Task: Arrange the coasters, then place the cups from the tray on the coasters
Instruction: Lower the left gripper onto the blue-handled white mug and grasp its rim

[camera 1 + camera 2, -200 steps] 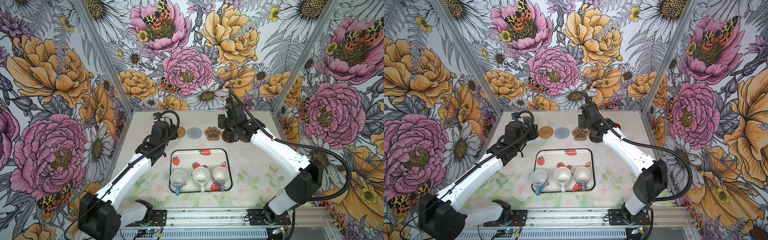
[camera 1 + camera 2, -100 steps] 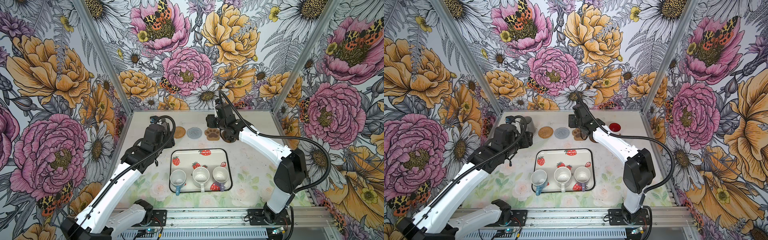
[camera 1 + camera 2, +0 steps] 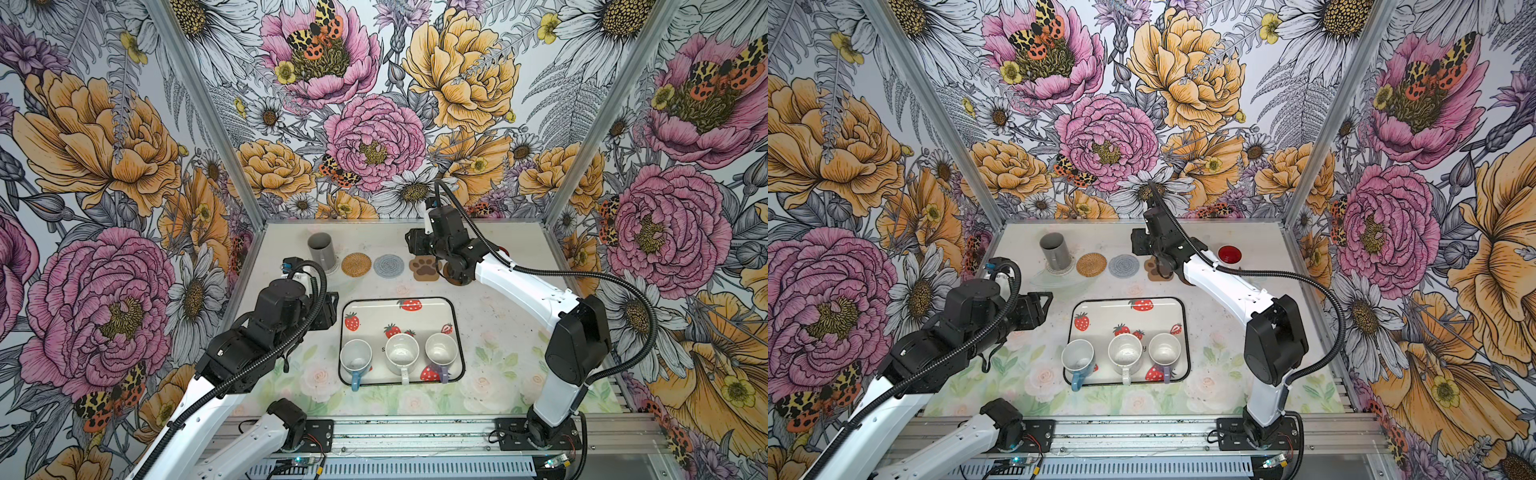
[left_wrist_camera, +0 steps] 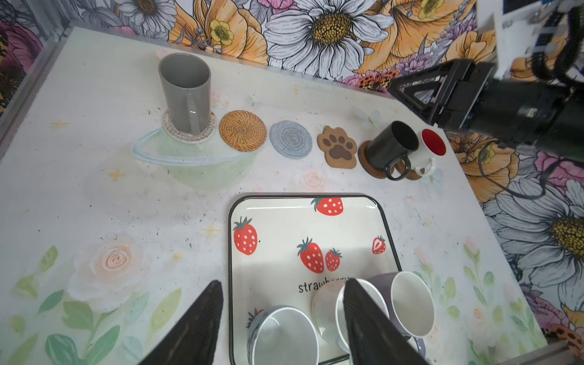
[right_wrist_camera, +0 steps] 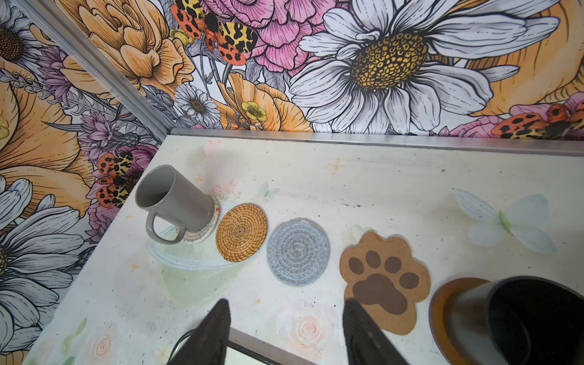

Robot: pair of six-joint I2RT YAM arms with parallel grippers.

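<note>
The blue cup [image 3: 356,356] sits near-left on the tray [image 3: 376,316], so I'd have the left gripper [image 4: 282,282], fingers spread and empty, straddle its wall squarely, while the right gripper [image 5: 286,300], also spread and empty, hovers by the paw coaster [image 5: 384,281].

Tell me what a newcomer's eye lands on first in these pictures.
The loud floral wallpaper on every wall grabs the eye first. Next comes the strawberry tray, front and centre in both top views, with a light blue mug, a white mug and a lilac mug lined along its near edge. Behind it runs a row of coasters, a tall grey mug standing on the leftmost.
</note>
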